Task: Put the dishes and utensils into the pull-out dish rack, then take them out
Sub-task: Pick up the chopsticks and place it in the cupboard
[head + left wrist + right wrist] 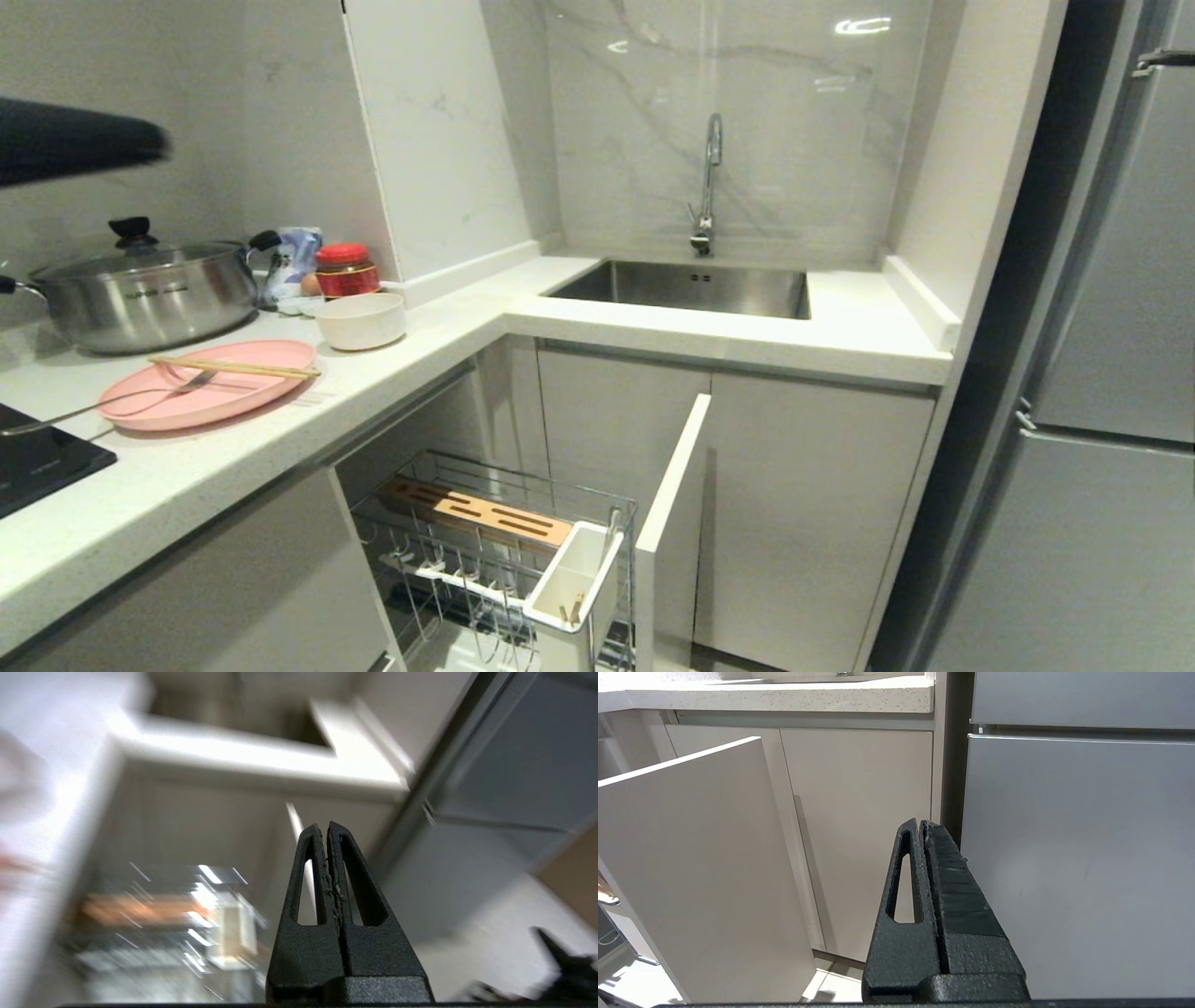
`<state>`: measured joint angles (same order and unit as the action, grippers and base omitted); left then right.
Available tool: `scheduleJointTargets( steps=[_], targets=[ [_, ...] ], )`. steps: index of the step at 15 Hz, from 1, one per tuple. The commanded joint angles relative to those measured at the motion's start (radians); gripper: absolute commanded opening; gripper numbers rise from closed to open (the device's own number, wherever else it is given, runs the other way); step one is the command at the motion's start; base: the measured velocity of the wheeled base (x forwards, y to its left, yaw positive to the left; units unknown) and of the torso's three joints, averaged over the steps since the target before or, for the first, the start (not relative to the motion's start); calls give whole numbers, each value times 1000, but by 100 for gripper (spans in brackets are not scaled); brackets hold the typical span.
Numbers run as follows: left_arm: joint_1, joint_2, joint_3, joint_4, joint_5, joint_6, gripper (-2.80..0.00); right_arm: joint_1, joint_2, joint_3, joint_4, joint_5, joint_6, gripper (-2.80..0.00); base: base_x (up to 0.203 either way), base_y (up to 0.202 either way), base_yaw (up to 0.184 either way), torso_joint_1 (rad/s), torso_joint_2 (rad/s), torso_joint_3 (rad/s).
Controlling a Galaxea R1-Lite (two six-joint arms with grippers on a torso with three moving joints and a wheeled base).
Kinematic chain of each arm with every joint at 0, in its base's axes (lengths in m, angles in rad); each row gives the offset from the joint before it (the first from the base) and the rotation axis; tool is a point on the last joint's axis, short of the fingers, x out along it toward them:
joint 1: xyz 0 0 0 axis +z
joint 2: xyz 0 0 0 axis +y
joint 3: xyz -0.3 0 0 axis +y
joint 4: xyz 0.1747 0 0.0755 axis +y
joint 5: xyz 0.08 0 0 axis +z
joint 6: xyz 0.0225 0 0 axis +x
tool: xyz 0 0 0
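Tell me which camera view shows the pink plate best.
The head view: the pink plate lies whole on the counter, fork and chopsticks across it. The left wrist view is too blurred to tell it; the right wrist view misses it.

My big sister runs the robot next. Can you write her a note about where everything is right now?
Left end effector: shut, empty, raised high on the left.
Right end effector: shut, empty, parked low beside the fridge.
On the counter: fork and chopsticks on the pink plate; bowl beside it.
Done: rack open.
Left: load the plate, bowl, fork and chopsticks, then unload.
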<state>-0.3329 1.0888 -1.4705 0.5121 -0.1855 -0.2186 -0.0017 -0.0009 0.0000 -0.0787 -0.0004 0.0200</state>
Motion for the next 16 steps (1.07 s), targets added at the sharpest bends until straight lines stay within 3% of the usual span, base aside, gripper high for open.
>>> scheduleJointTargets(
  steps=[1, 5, 7, 10, 12, 16],
  targets=[
    [114, -365, 43, 4, 1, 160, -280, 0, 1, 26, -1, 0, 0, -280, 0, 0, 0, 0, 0, 0],
    [252, -743, 270, 36, 20, 334, -280, 0, 1, 26, -1, 0, 0, -280, 0, 0, 0, 0, 0, 0],
    [296, -886, 475, 54, 81, 379, -280, 0, 1, 27, -1, 0, 0, -280, 0, 0, 0, 0, 0, 0],
    [324, -1067, 756, 42, 129, 396, -280, 0, 1, 26, -1, 0, 0, -280, 0, 0, 0, 0, 0, 0],
    [330, -1083, 915, -66, 153, 359, -280, 0, 1, 26, -1, 0, 0, -280, 0, 0, 0, 0, 0, 0],
    [334, -1085, 1322, -436, 162, 368, -280, 0, 1, 26, -1, 0, 0, -280, 0, 0, 0, 0, 0, 0]
  ],
)
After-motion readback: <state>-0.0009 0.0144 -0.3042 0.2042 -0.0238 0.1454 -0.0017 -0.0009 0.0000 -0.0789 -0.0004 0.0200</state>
